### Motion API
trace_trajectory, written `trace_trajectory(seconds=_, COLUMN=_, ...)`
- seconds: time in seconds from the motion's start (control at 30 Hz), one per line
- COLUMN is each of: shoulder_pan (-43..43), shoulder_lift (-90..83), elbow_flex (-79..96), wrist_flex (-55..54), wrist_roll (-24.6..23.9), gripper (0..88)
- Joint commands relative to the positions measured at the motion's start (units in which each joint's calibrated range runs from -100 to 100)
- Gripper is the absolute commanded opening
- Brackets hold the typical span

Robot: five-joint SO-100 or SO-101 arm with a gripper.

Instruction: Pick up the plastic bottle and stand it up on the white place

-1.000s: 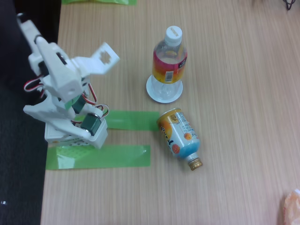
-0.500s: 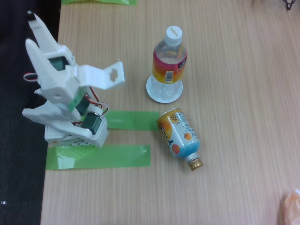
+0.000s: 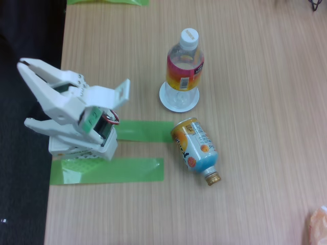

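The plastic bottle (image 3: 185, 66), clear with a white cap and a red and yellow label, stands upright on the white place (image 3: 166, 100), a small round disc on the wooden table. My gripper (image 3: 73, 75) is well to the left of the bottle, near the table's left edge and above the arm's base. It is closed, with the jaws together and nothing between them. It does not touch the bottle.
A short orange and light-blue bottle-can (image 3: 196, 148) with a gold cap lies on its side just below the disc. Two green tape strips (image 3: 145, 131) (image 3: 117, 170) lie by the arm's base. The table's left edge (image 3: 62, 61) drops to dark floor. An orange object (image 3: 318, 224) sits at the bottom right.
The gripper has swung down and turned over the arm's base, folding lower toward the table's left edge. The bottle and the bottle-can have not moved.
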State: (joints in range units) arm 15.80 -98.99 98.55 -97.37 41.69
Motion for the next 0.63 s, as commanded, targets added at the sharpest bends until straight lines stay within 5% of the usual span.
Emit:
trace_trajectory(seconds=0.0, shoulder_pan=-0.1, shoulder_lift=0.17, elbow_flex=0.9, wrist_flex=-1.86, wrist_roll=0.16, gripper=1.1)
trace_trajectory(seconds=0.6, shoulder_pan=-0.32, shoulder_lift=0.17, elbow_flex=0.9, wrist_flex=-1.86, wrist_roll=-0.16, gripper=1.1)
